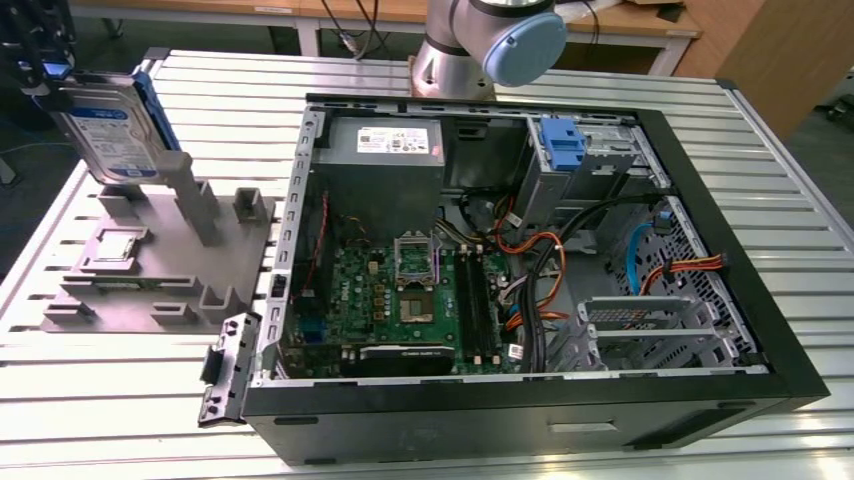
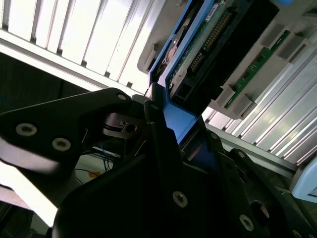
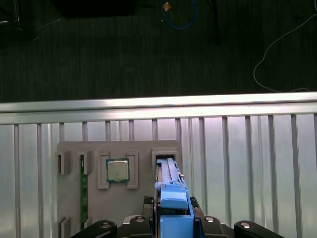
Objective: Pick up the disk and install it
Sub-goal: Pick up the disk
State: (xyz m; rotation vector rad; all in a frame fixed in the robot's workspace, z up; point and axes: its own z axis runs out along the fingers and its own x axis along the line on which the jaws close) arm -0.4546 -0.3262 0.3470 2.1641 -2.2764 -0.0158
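The disk [image 1: 114, 135], a silver drive with a white-and-blue label and blue carrier rails, stands on edge over the tall post of the grey holder [image 1: 147, 270] on the exterior view's left. My gripper [image 1: 40, 75] is at its upper end. In the first wrist view the blue rail of the disk [image 3: 173, 201] sits between the black fingers of my gripper [image 3: 173, 220], above a slot in the holder [image 3: 143, 148]. The second wrist view shows the disk [image 2: 218, 44] from its circuit-board side, with my gripper [image 2: 166, 119] shut on the blue rail. Whether the disk still rests in its slot is unclear.
The open computer case [image 1: 534, 425] lies on the slatted metal table [image 1: 801, 150] at the exterior view's right. A blue bracket [image 1: 563, 145] sits in its drive bay beside a grey power-supply box [image 1: 387, 140]. The holder also carries a processor chip [image 3: 118, 170] and a green memory stick [image 3: 83, 191].
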